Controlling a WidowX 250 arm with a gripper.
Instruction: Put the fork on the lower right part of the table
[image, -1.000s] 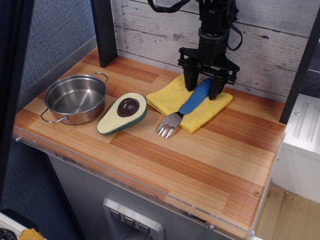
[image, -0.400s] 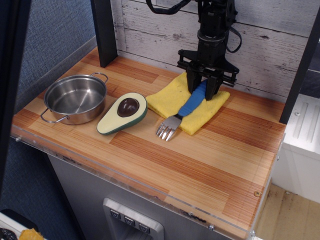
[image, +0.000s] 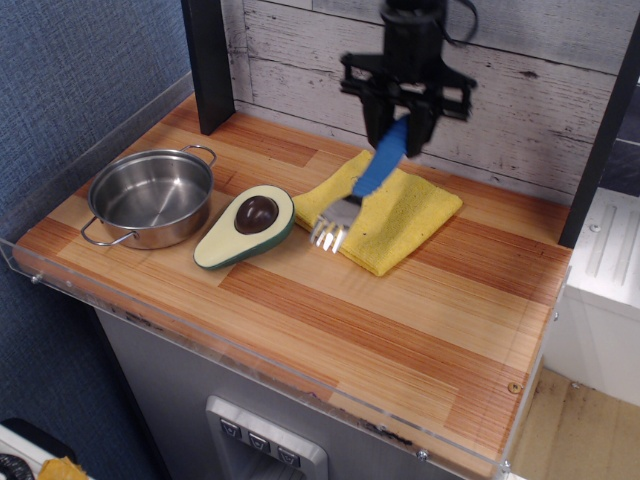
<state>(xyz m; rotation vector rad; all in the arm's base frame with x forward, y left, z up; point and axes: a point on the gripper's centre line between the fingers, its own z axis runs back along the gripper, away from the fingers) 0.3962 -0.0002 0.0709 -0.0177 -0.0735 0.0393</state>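
Gripper (image: 403, 128) clamps the fork (image: 365, 187) by its blue handle above the yellow cloth (image: 400, 222); carry it level, well clear of the cloth.

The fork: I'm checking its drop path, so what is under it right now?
The fork hangs tines-down from the end effector, over the yellow cloth on the table. The cloth hides the wood beneath it.

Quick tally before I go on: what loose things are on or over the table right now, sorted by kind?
Cutlery: 1, the fork, held off the table by the gripper
Cookware: 1, the steel pot
Toy food: 1, the avocado half
Cloth: 1, the yellow cloth
Total: 4
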